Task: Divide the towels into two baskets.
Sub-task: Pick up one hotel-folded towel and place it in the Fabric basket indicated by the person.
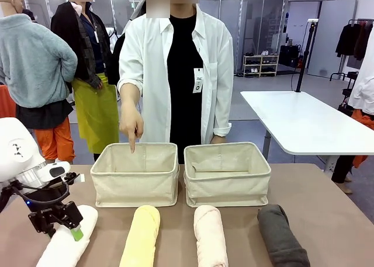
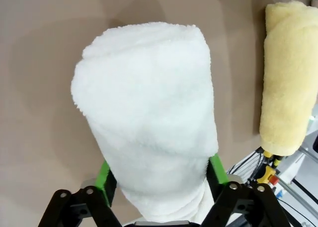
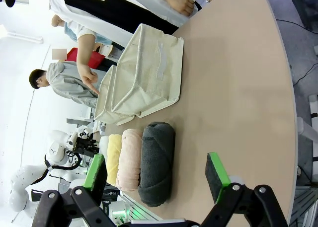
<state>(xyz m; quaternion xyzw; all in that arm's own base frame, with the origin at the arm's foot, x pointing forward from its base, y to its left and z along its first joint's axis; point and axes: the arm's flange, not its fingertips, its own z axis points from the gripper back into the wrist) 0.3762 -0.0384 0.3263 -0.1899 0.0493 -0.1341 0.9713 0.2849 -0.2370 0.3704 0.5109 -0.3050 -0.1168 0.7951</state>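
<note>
The first pick appears to be in hand; the white rolled terry towel (image 2: 149, 103), lying on the brown table (image 1: 327, 208), is clasped across its flanks by the left gripper (image 2: 160, 172); the right gripper (image 3: 156, 170) is held wide open, empty; next a firm lift is called for, then carriage to the cream canvas basket (image 1: 135, 173) that is pointed into by the person's hand (image 1: 131, 127).
</note>
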